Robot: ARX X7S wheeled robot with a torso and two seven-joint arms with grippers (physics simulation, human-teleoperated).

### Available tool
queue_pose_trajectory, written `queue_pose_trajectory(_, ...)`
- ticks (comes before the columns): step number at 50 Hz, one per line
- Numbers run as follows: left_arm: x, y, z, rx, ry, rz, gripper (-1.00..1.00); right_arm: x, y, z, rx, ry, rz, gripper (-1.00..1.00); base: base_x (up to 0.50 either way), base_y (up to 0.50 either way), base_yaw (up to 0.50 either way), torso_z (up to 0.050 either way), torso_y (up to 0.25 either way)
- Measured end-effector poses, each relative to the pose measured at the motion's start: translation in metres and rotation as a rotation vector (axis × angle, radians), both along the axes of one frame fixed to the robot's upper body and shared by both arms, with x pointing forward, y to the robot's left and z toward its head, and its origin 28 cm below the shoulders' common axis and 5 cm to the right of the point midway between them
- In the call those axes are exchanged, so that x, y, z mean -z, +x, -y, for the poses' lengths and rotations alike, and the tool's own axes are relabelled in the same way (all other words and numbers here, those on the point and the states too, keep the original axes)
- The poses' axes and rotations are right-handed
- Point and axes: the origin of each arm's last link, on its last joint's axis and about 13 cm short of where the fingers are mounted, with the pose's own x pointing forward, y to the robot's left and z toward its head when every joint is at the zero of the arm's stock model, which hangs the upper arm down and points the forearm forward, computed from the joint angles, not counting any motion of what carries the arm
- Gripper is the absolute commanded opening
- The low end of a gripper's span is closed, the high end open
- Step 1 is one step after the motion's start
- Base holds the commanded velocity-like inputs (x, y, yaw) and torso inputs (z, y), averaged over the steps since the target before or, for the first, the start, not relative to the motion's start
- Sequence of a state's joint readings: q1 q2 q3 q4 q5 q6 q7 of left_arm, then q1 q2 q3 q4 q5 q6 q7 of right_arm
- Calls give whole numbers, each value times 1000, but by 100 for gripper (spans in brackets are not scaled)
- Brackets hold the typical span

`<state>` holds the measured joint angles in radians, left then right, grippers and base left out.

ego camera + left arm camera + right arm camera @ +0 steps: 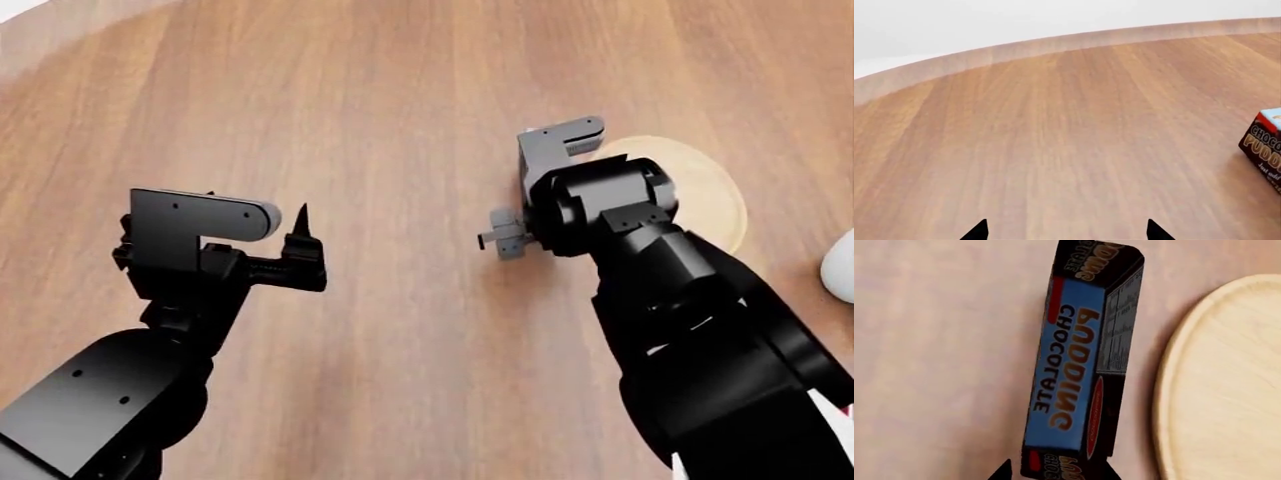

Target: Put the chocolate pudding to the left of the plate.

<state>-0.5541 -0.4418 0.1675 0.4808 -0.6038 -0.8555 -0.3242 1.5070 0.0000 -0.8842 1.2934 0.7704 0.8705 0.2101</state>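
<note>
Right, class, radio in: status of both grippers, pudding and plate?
Left gripper open, empty. Right gripper straddling pudding, grip unclear. Pudding beside plate, apart. Nothing in the way.

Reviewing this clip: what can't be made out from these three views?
- Chocolate pudding: hidden in the head view behind the right arm; cut by the frame edge in the left wrist view.
- Right end effector: only the fingertips show, so grip on the box is unclear.
- Plate: partly covered by the right arm in the head view.
- White object: cut off at the head view's edge, unidentifiable.
</note>
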Motion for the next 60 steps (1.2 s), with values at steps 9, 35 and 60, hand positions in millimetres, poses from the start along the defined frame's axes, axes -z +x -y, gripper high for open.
queue_pose_trajectory(9, 0, 0, 0, 0, 1, 1, 100, 2, -1, 1, 7, 0, -14, 100, 0, 0, 0, 0, -1)
queue_pose_trajectory(35, -5, -2, 2, -3, 1, 9, 100, -19, 1, 1, -7, 26, 5, 100, 0, 0, 0, 0, 0)
queue_pose_trajectory(60, -12, -7, 4, -13, 3, 35, 100, -55, 2, 0, -65, 85, 54, 100, 0, 0, 0, 0, 0)
